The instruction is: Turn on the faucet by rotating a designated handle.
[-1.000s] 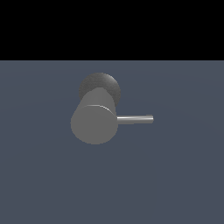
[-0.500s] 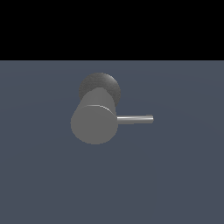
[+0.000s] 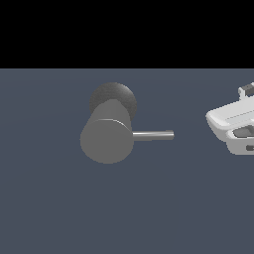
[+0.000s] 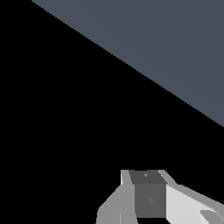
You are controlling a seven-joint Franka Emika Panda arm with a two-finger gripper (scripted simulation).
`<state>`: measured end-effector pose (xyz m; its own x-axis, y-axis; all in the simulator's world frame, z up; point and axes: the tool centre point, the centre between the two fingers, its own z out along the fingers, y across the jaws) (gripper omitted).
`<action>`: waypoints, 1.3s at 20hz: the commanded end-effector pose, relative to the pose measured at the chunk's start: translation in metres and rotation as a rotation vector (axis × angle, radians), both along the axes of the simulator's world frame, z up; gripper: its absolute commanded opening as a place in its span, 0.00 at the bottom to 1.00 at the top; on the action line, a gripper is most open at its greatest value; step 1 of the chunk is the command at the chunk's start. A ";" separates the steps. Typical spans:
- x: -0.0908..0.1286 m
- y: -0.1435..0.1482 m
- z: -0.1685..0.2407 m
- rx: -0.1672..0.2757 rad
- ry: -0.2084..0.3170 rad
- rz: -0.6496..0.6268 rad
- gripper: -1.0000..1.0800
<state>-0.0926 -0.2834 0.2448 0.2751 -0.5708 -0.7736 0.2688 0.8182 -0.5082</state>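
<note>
Slate-blue floor holds the faucet (image 3: 106, 140); the hand (image 3: 238, 130), cut off, fingers' spacing cannot be told.

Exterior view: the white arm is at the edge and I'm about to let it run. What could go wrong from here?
1. The thin silver-grey metal rod handle points toward the white robot arm; a straight approach might hit its tip end-on and slip off.
2. The thick matte grey cylinder faucet sits right beside the rod, so overshoot could strike the body instead.
3. The wrist view shows no faucet, though the gripper is plainly visible, so alignment cannot be checked.
</note>
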 end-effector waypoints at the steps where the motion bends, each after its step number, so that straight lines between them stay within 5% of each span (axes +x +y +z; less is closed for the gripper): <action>1: 0.004 0.018 -0.033 0.068 0.063 0.020 0.00; 7: 0.006 0.057 -0.086 0.180 0.171 0.066 0.00; 14: 0.005 0.090 -0.121 0.252 0.251 0.109 0.00; 26: 0.010 0.097 -0.118 0.353 0.235 0.105 0.00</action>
